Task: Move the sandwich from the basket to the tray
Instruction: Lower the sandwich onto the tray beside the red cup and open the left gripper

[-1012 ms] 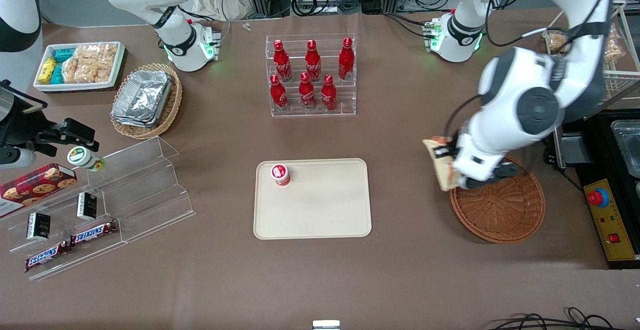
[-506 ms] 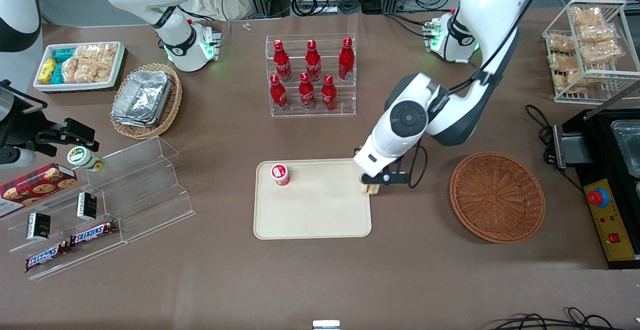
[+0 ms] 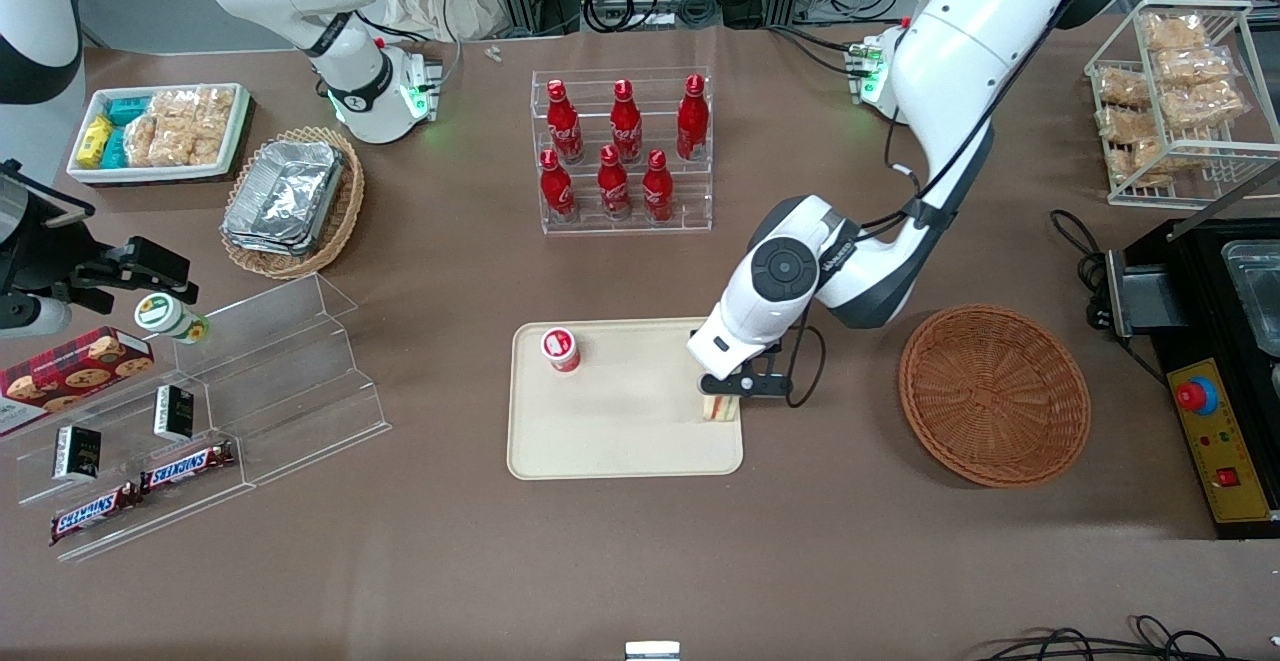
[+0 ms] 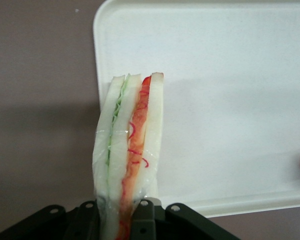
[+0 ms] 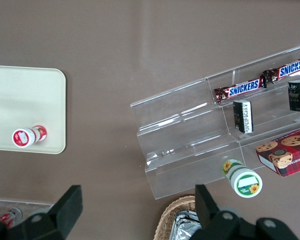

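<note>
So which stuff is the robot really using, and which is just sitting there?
Using:
sandwich, held in the gripper over the tray's edge
tray
basket, with nothing in it

Just sitting there:
red cup on the tray
cola bottles
foil containers
Snickers bars

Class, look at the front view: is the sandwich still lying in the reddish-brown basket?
No: the tool holds the sandwich over the tray; the basket holds nothing.

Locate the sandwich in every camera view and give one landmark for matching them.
Front view: sandwich held in the gripper over the tray edge nearest the basket.
Left wrist view: sandwich upright over the tray's rim.
Right wrist view: not in it.
Shared landmark: the tray.
</note>
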Motion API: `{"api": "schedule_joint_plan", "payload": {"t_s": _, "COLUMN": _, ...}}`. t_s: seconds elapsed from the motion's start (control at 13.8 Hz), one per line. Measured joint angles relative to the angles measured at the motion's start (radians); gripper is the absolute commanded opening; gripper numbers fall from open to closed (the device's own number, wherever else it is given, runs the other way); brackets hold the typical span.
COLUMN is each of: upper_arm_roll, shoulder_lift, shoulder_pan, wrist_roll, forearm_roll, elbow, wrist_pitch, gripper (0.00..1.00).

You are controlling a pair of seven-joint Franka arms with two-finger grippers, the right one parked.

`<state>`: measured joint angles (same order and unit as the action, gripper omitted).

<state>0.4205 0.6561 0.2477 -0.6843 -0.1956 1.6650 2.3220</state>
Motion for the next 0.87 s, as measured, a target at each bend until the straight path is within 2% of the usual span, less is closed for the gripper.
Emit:
{"api": "schedule_joint_plan", "payload": {"t_s": 0.07, "upper_arm_roll": 0.0, "shoulder_lift": 0.007, "shoulder_pan": 0.002, "wrist_roll": -0.001, "forearm_roll": -0.001, "elbow": -0.004, "wrist_pitch": 0.005, "gripper": 0.14}}
{"api": "schedule_joint_plan", "payload": {"t_s": 0.14, "upper_arm_roll": -0.002, "shoulder_lift": 0.01, "shoulder_pan": 0.002, "wrist_roll": -0.002, "forearm_roll": -0.001, "elbow": -0.008, "wrist_pitch": 0.014, "gripper": 0.4}}
{"api": "schedule_joint_plan", "payload": {"t_s": 0.22, "upper_arm_roll": -0.007, "shoulder_lift": 0.012, "shoulder_pan": 0.002, "wrist_roll": -0.002, "forearm_roll": -0.002, "elbow": -0.008, "wrist_pitch": 0.024, "gripper": 0.86}}
{"api": "schedule_joint_plan", "payload": {"t_s": 0.29, "upper_arm_roll": -0.012, "shoulder_lift": 0.015, "shoulder_pan": 0.001, "wrist_roll": -0.002, "forearm_roll": -0.002, "elbow": -0.009, "wrist_pitch": 0.033, "gripper": 0.99}}
{"api": "schedule_joint_plan", "payload": {"t_s": 0.58, "upper_arm_roll": -0.016, "shoulder_lift": 0.024, "shoulder_pan": 0.001, "wrist_roll": -0.026, "forearm_roll": -0.002, "elbow": -0.024, "wrist_pitch": 0.07, "gripper": 1.0}}
{"api": "schedule_joint_plan", "payload": {"t_s": 0.87, "upper_arm_roll": -0.01, "shoulder_lift": 0.015, "shoulder_pan": 0.014, "wrist_roll": -0.144, "forearm_roll": -0.005, "elbow": -0.118, "wrist_pitch": 0.076, "gripper": 1.0}}
